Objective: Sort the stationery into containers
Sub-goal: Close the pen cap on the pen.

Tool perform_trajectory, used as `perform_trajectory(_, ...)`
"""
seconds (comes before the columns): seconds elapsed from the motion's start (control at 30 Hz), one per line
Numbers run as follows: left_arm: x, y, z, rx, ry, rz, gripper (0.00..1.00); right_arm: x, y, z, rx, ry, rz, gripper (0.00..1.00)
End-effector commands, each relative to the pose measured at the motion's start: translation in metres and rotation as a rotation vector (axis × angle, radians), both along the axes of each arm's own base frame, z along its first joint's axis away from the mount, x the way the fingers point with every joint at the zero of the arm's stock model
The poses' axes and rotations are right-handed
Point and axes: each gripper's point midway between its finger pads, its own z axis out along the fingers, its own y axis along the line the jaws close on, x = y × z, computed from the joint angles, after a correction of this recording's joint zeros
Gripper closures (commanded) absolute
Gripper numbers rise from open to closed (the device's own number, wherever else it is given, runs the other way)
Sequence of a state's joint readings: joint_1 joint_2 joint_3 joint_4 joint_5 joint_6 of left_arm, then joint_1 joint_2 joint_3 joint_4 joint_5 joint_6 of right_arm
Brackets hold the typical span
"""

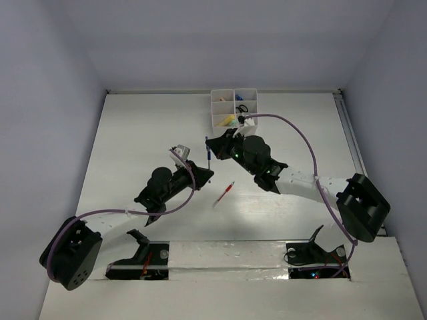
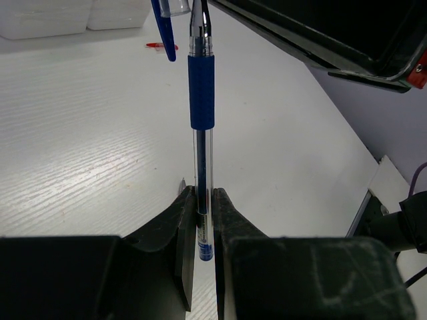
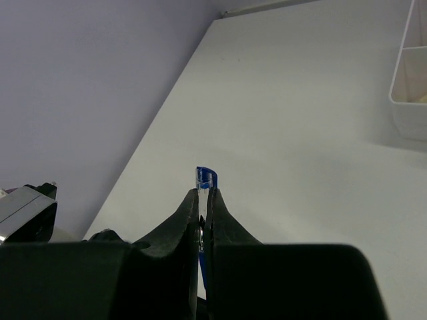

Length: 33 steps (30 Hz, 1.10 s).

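Tray (image 1: pixel 219 122) sits at the far edge of the counter (image 1: pixel 147 133). Near it, left end effector (image 2: pixel 202 220) clenches the rear of the blue pen (image 2: pixel 201 100), held above the counter; right end effector (image 3: pixel 203 200) pinches a clear-and-blue cap (image 3: pixel 205 177). Red pen (image 1: pixel 225 193) lies on the counter.

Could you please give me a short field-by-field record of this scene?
left gripper: shut on blue pen, at its rear end
right gripper: shut on pen cap, beside the pen's tip
red pen: lying on table, between the arms
organizer tray: far side of table, some stationery inside
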<state>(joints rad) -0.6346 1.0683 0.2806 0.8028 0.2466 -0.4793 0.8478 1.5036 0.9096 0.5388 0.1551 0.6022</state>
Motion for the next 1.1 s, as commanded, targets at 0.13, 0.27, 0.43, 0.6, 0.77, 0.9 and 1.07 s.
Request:
perform_trajectory(0.13,0.004,-0.004,0.016,-0.033,-0.047,-0.006,1.0,0.0,0.002,0.031,0.064,-0.078,-0.021,1.0)
perform_trajectory(0.27,0.002,-0.01,0.01,-0.032,-0.024,-0.04,1.0,0.004,0.002,0.048,0.085,-0.109,-0.04,1.0)
perform_trajectory(0.43,0.001,-0.01,0.012,-0.039,-0.032,-0.041,1.0,0.01,-0.003,0.061,0.103,-0.138,-0.081,1.0)
perform_trajectory(0.6,0.0,-0.008,0.016,-0.045,-0.043,-0.035,1.0,0.01,-0.004,0.058,0.096,-0.134,-0.087,1.0)
perform_trajectory(0.77,-0.001,-0.005,0.019,-0.051,-0.054,-0.029,1.0,0.01,-0.005,0.046,0.082,-0.116,-0.089,1.0)
perform_trajectory(0.9,0.0,-0.003,0.019,-0.054,-0.055,-0.011,1.0,0.008,-0.007,0.043,0.08,-0.114,-0.084,1.0)
perform_trajectory(1.07,0.002,0.001,0.02,-0.053,-0.059,0.01,1.0,0.005,-0.01,0.042,0.078,-0.118,-0.083,1.0)
